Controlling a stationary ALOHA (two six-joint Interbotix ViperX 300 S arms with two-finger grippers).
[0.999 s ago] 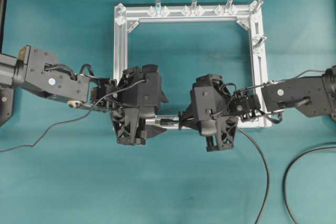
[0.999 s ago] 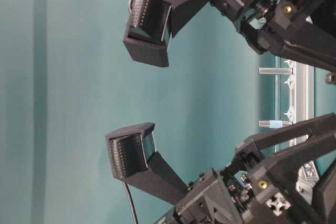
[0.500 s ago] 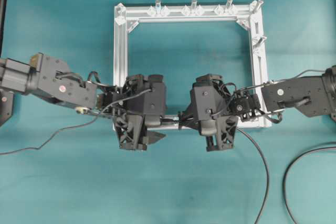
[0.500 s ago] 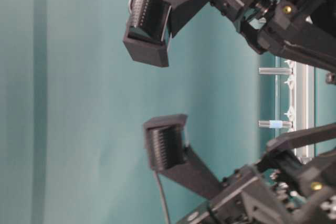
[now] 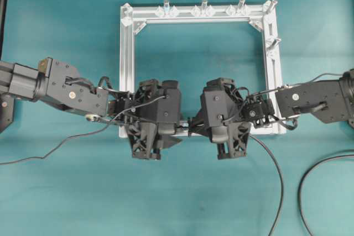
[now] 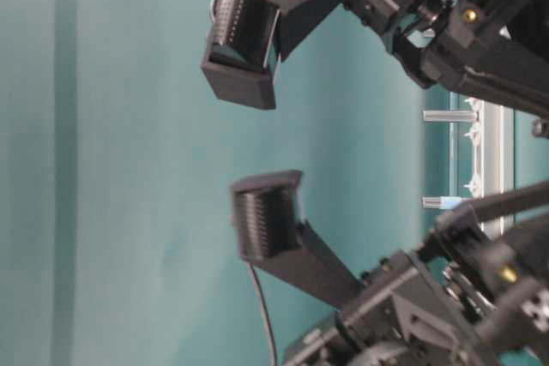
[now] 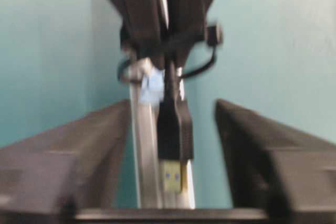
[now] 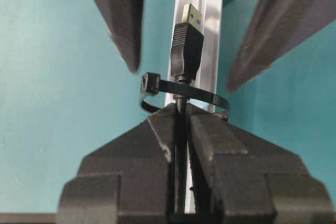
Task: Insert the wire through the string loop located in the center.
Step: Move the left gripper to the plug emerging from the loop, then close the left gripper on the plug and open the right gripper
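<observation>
2 claws: right claw (image 8: 180,121) is pinching the wire (image 8: 186,51); left claw (image 7: 173,129) is spread around its plug.
Axis: plug is lying along the bar (image 8: 206,24), past the loop (image 8: 197,94), pointing into the nearer left claw.

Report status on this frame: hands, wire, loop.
Right hand shut on wire. Plug through string loop. Left hand open around plug, closing. Nothing in the way.
</observation>
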